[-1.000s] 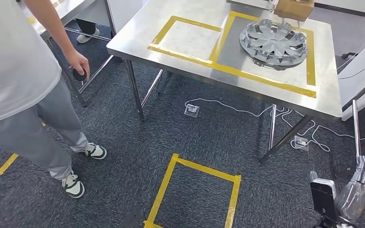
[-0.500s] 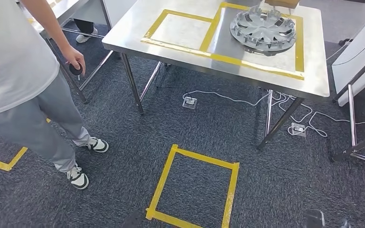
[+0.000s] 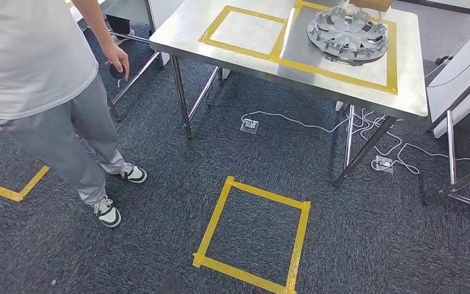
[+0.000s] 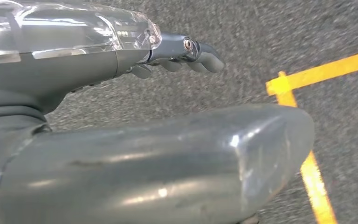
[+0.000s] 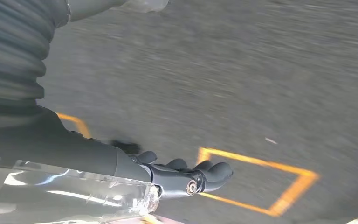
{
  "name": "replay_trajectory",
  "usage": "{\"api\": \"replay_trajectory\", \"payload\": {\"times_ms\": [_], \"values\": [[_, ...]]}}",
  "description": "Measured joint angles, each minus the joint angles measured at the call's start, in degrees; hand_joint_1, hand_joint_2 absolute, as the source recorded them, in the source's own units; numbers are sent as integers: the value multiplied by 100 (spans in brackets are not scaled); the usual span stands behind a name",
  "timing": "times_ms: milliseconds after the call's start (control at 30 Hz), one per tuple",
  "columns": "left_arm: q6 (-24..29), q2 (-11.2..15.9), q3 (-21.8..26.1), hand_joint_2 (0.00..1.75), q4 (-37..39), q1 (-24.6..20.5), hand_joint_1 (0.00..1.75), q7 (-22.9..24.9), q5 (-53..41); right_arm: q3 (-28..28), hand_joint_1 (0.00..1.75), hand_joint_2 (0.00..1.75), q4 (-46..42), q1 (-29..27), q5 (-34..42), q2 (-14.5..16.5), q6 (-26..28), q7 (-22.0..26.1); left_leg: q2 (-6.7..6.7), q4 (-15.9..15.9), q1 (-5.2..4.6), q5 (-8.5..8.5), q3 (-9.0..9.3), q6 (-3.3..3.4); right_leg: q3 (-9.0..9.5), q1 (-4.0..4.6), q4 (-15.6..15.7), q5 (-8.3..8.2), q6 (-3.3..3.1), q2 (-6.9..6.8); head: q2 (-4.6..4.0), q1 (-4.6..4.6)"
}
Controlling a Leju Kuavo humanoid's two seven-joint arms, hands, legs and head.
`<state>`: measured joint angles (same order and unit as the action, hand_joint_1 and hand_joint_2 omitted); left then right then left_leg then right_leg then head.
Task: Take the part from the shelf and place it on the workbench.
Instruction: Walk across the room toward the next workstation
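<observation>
- The left hand (image 4: 177, 53) has dark grey fingers (image 4: 205, 60) with a small round silver screw at the knuckle, next to a clear glossy plastic cover.
- A thick, smooth grey thumb (image 4: 168, 163) with scuffs sits beside it.
- The right hand (image 5: 186, 177) shows the same dark fingers, screw and clear cover, behind which a grey ribbed cover (image 5: 14, 51) begins.

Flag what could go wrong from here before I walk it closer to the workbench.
A person stands close on the left, near any turn that way. White cables and floor boxes lie under the workbench, a likely trip hazard. The wheel cover already fills the right taped bay.
</observation>
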<state>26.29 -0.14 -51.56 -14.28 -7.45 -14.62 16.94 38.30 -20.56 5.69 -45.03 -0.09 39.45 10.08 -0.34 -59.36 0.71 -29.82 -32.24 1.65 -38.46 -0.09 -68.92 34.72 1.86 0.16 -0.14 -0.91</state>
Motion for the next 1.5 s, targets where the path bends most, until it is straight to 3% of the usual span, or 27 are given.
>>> {"api": "replay_trajectory", "payload": {"times_ms": [33,100,167,233,267,333,400,467,533,567,633,667,700,767,800,867,900,967,1033,1067,1133,1200,1267,1300,1400,1433,1500], "values": [[-12,1,-17,0,1,-1,0,10,-13,20,0,175,104,18,-90,6,-69,-239,3,-3,-4,66,-84,-2,-8,-13,-314,169,16,-1,1,-5],[-51,-1,-45,0,1,-8,0,46,-50,33,0,175,299,52,-227,10,-320,-772,11,-7,-15,201,-258,-11,158,-27,-522,93,7,0,1,-11],[-107,-12,-92,0,0,-20,0,95,-92,34,0,175,443,80,-365,7,-688,-1373,15,-8,-25,331,-407,-31,638,-17,-1,-232,-59,0,1,-14],[-155,-34,-146,0,-2,-41,0,132,-134,33,0,175,538,124,-467,-3,-1043,-1906,26,-6,-29,450,-492,-78,1223,21,893,-261,-149,2,1,-14],[-172,-46,-171,0,-3,-56,0,145,-154,33,0,175,581,144,-503,-8,-1174,-2077,37,6,-18,513,-517,-114,1399,47,1208,-208,-180,6,1,-11],[-192,-69,-212,0,-4,-72,0,165,-181,32,0,175,654,155,-544,-11,-1338,-2213,60,76,14,661,-543,-199,1474,95,1458,-211,-226,14,1,-15],[-196,-80,-255,0,-3,-71,0,172,-193,33,0,87,716,149,-535,4,-1426,-2179,59,74,27,563,-587,-257,1391,96,1540,-402,-283,-15,0,-21],[-196,-79,-295,0,-1,-71,0,172,-196,35,0,0,771,148,-502,32,-1486,-2120,42,-312,23,2,-691,-282,1234,75,1575,-587,-331,-41,-1,1],[-196,-74,-318,0,1,-74,0,167,-207,37,0,0,815,143,-474,60,-1528,-2074,31,-984,21,-519,-768,-301,1002,81,1490,-710,-351,-44,0,23],[-196,-70,-329,0,1,-75,0,163,-217,37,0,0,837,142,-459,71,-1543,-2049,31,-1253,19,-558,-751,-309,871,84,1427,-764,-348,-48,0,27],[-196,-63,-351,0,1,-76,0,158,-239,40,0,0,872,145,-422,86,-1563,-1992,32,-1383,18,-269,-535,-319,590,82,1276,-861,-331,-57,0,32],[-196,-60,-360,0,1,-80,0,158,-246,43,0,0,884,147,-396,90,-1571,-1959,30,-1207,20,-119,-307,-320,455,79,1191,-902,-314,-57,1,35],[-196,-57,-370,0,0,-89,0,157,-249,46,0,0,893,148,-373,94,-1578,-1928,26,-883,18,-116,-15,-318,336,81,1103,-935,-292,-56,1,42],[-193,-52,-396,0,-1,-114,0,156,-247,61,0,0,909,152,-306,95,-1583,-1862,9,-206,4,-357,470,-275,196,87,966,-1002,-239,-49,1,49],[-192,-50,-409,0,-1,-122,0,157,-243,70,0,0,916,153,-265,95,-1579,-1829,2,-6,-13,-468,578,-235,169,85,942,-1048,-213,-45,1,54],[-197,-46,-426,0,1,-118,0,160,-232,98,0,0,932,146,-182,91,-1568,-1789,4,64,-22,-415,528,-134,142,67,948,-1127,-161,-30,0,53],[-202,-46,-433,0,1,-116,0,163,-229,118,0,0,941,134,-151,88,-1561,-1779,7,68,-18,-344,467,-87,115,55,915,-1041,-126,-23,-1,46],[-202,-46,-445,0,1,-116,0,162,-231,160,0,0,960,120,-126,78,-1552,-1772,4,76,-2,-183,292,-18,36,25,568,-530,-42,-16,-1,17],[-186,-46,-448,0,2,-114,0,168,-228,184,0,0,975,136,-126,73,-1551,-1767,-2,72,-4,-28,94,0,-24,2,-100,28,20,-16,0,-8],[-177,-45,-448,0,2,-112,0,185,-225,192,0,0,980,148,-126,73,-1554,-1763,2,70,-6,47,-7,-3,-24,-4,-403,98,31,-16,1,-14],[-163,-44,-449,0,3,-110,0,231,-221,206,0,0,987,156,-133,76,-1575,-1761,19,67,-11,195,-207,-17,123,-9,-606,-191,18,-15,1,-20],[-167,-48,-449,0,2,-109,0,258,-221,211,0,0,997,163,-183,70,-1636,-1762,31,67,-13,333,-359,-48,607,5,-56,-483,-54,-14,1,-23],[-177,-57,-450,0,1,-116,0,272,-221,211,0,0,1010,185,-252,61,-1696,-1766,28,66,-18,442,-432,-107,1233,35,875,-353,-155,20,1,-23],[-183,-64,-450,0,1,-124,0,278,-221,210,0,0,1014,196,-291,57,-1711,-1771,26,71,-16,493,-454,-143,1422,54,1195,-240,-195,35,1,-23],[-206,-75,-450,0,1,-131,0,301,-220,209,0,0,1023,193,-403,56,-1724,-1800,6,56,-11,566,-537,-246,1480,55,1491,-217,-264,-20,1,-32],[-210,-74,-451,0,2,-123,0,308,-217,210,0,0,1028,183,-425,57,-1726,-1809,1,-44,-10,434,-584,-266,1452,45,1523,-265,-293,-64,1,-29],[-223,-67,-452,0,3,-111,0,314,-212,211,0,0,1037,159,-443,63,-1731,-1818,5,-554,-8,-66,-744,-294,1373,43,1541,-359,-341,-164,0,-9]]}}
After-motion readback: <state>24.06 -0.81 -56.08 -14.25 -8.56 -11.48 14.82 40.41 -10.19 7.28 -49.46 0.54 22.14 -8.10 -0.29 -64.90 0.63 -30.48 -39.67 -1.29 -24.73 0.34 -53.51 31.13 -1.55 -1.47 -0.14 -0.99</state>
